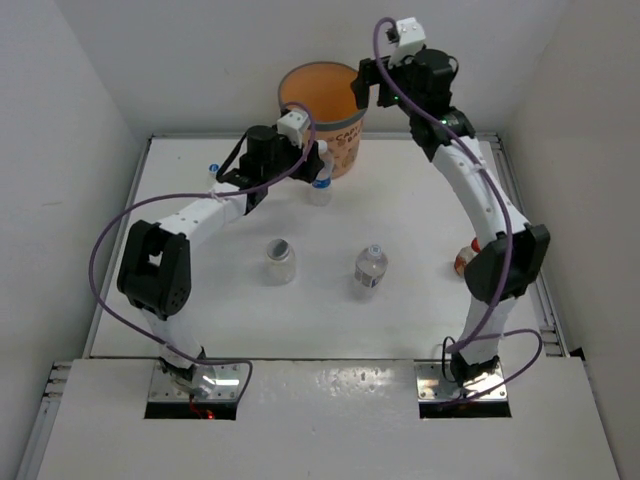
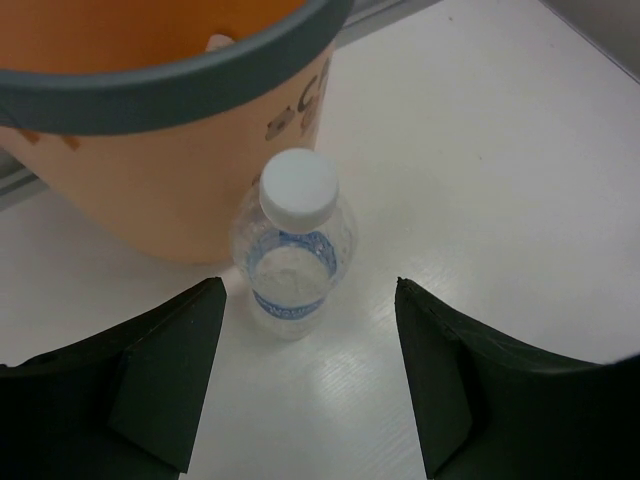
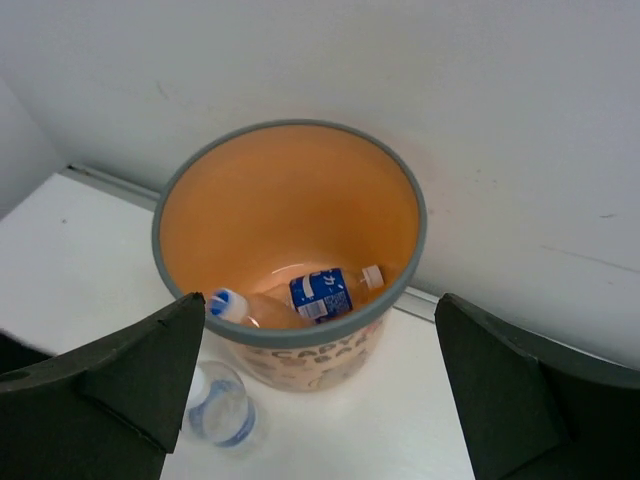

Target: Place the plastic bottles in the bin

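Observation:
The orange bin [image 1: 345,150] stands at the back of the table. My right gripper [image 1: 366,88] hangs open over its rim with nothing between its fingers. The right wrist view [image 3: 320,300] looks down into the bin [image 3: 290,200], where a blue-labelled bottle [image 3: 335,290] and a blue-capped bottle [image 3: 240,305] lie. A white-capped clear bottle [image 2: 293,255] stands upright against the bin's wall [image 2: 150,190]. My left gripper [image 2: 308,290] is open just short of it, not touching. Two more clear bottles [image 1: 281,260] [image 1: 370,268] stand mid-table.
A brownish bottle with a red cap [image 1: 464,260] stands at the right edge, partly behind the right arm. Another small bottle [image 1: 213,172] shows behind the left arm. White walls close in the table at the back and sides.

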Controlling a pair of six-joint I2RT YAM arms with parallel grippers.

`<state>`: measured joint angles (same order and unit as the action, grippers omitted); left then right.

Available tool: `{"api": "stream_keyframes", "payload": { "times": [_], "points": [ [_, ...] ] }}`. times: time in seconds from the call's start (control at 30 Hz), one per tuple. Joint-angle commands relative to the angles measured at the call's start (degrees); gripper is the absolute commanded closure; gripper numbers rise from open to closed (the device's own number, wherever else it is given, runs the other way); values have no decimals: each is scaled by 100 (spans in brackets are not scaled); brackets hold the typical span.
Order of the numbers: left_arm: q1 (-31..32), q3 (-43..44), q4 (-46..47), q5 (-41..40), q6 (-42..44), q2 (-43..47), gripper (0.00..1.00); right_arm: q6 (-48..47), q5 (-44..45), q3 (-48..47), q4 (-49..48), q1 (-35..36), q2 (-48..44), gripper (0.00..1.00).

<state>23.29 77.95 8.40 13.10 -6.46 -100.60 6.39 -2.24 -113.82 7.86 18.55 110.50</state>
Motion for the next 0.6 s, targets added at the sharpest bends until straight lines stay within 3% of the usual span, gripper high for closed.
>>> {"api": "stream_keyframes", "payload": {
  "times": [0.0, 0.43, 0.57],
  "points": [
    [35, 352, 600, -115, 39, -74, 25, 406, -346, 263, -39, -211, -967, 4],
    [290, 879, 829, -413, 223, -733, 24, 354, -523, 984, 120, -413, -1592, 4],
    [290, 1003, 830, -467, 224, -917, 29, 293, -541, 1160, 137, -457, -1663, 6]
  ]
}}
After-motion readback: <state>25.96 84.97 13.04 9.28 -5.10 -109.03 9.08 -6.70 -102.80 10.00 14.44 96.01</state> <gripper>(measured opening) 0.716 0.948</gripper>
